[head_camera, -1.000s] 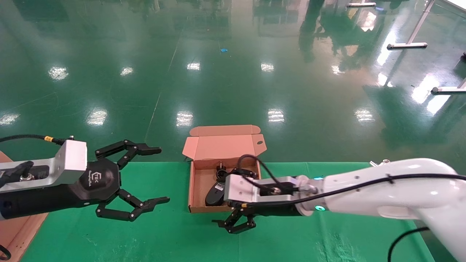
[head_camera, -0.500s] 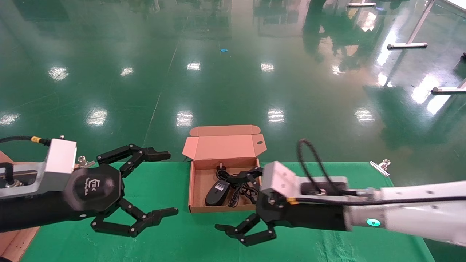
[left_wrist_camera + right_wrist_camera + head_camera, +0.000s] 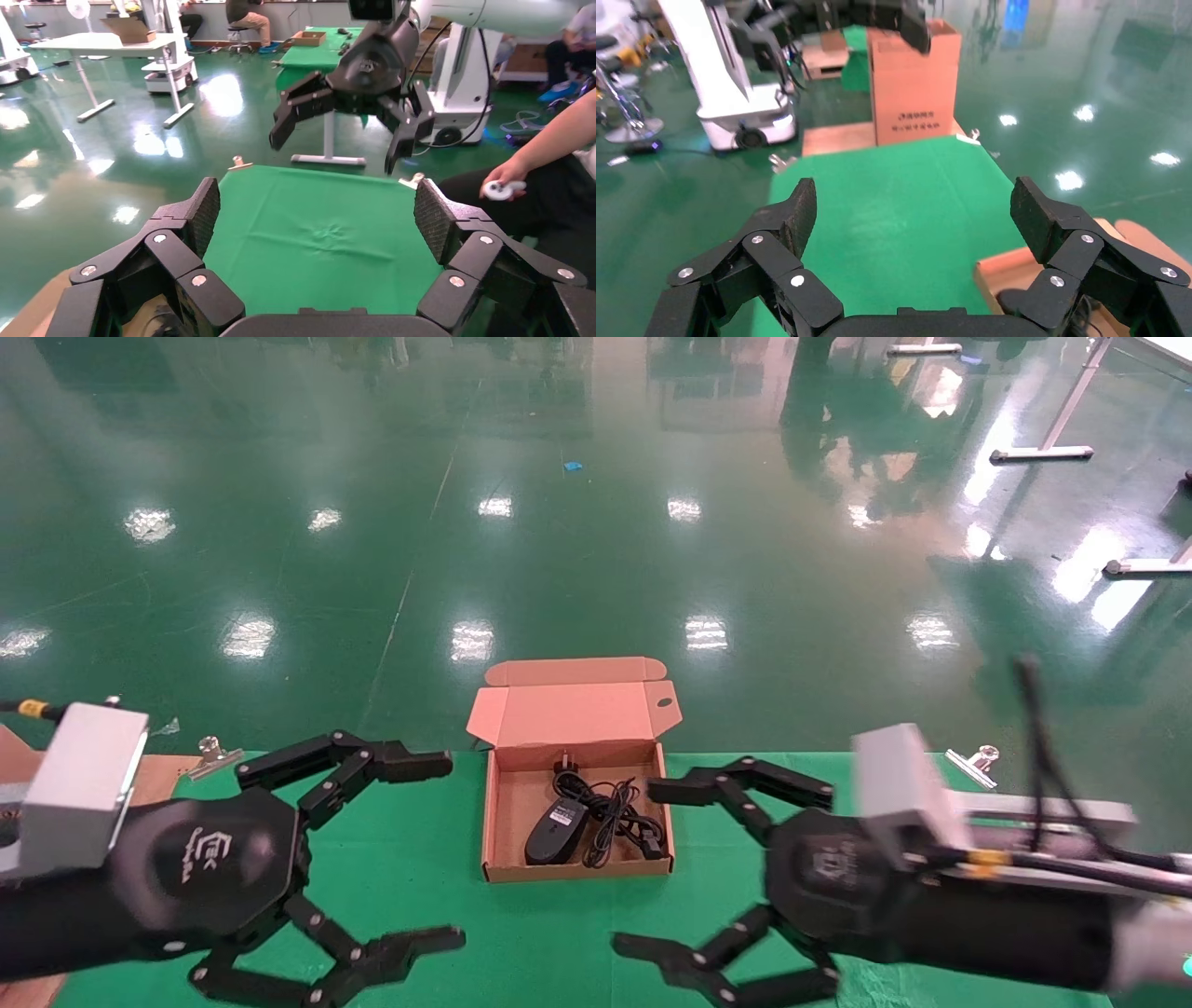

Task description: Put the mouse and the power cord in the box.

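The small brown box [image 3: 577,870] stands open at the far middle of the green cloth, lid tilted back. Inside it the black mouse [image 3: 551,834] lies on the left, white label up, and the bundled power cord [image 3: 610,812] lies beside it on the right. My right gripper [image 3: 644,868] hovers open just right of the box, nothing between its fingers; in its wrist view my right gripper [image 3: 912,203] shows a box corner [image 3: 1003,270] beside one finger. My left gripper [image 3: 442,850] hangs open left of the box, empty, and my left gripper [image 3: 318,210] looks across bare cloth.
A larger cardboard sheet [image 3: 158,775] lies at the table's left edge. Metal clips [image 3: 212,752] [image 3: 973,764] hold the green cloth [image 3: 521,943]. A tall carton [image 3: 916,91] stands beyond the left end. A seated person's arm [image 3: 534,161] is past the right end.
My right gripper has drawn back from over the box to the right and toward me, open, uncovering the power cord lying in the box beside the mouse. The left gripper shifted slightly nearer.
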Motion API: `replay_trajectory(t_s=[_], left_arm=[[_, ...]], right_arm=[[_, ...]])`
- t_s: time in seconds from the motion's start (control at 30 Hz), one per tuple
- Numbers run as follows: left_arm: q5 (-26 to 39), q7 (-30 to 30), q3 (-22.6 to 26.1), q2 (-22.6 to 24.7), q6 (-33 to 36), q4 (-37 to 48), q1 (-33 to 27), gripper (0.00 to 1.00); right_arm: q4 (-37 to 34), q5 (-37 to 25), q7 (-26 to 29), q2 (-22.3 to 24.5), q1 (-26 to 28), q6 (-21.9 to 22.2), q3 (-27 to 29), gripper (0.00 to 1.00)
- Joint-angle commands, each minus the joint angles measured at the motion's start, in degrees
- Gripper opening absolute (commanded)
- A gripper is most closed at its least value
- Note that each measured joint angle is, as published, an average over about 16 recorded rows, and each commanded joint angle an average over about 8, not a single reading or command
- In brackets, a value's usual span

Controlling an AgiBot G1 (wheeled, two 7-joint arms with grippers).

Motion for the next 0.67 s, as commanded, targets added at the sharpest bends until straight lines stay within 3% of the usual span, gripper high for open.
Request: replay_trajectory(t_s=[0.03, 0.4, 0.67], left_arm=[[-0.16, -1.72, -1.22, -0.36, -0.1, -1.99, 1.08, 1.0], [-0.96, -10.13, -7.31, -2.12, -0.55, -11.9, 6.43, 1.0], [-1.15, -11.09, -8.43, -2.46, -0.65, -13.59, 7.4, 1.0]], right_arm=[[1.22, 1.3, 0.93, 1.44, -1.18, -1.51, 2.08, 1.0], [6.96, 7.47, 5.13, 8.25, -6.75, -8.67, 12.07, 1.0], [7.61, 8.25, 5.32, 9.06, -7.42, -9.55, 13.43, 1.0]])
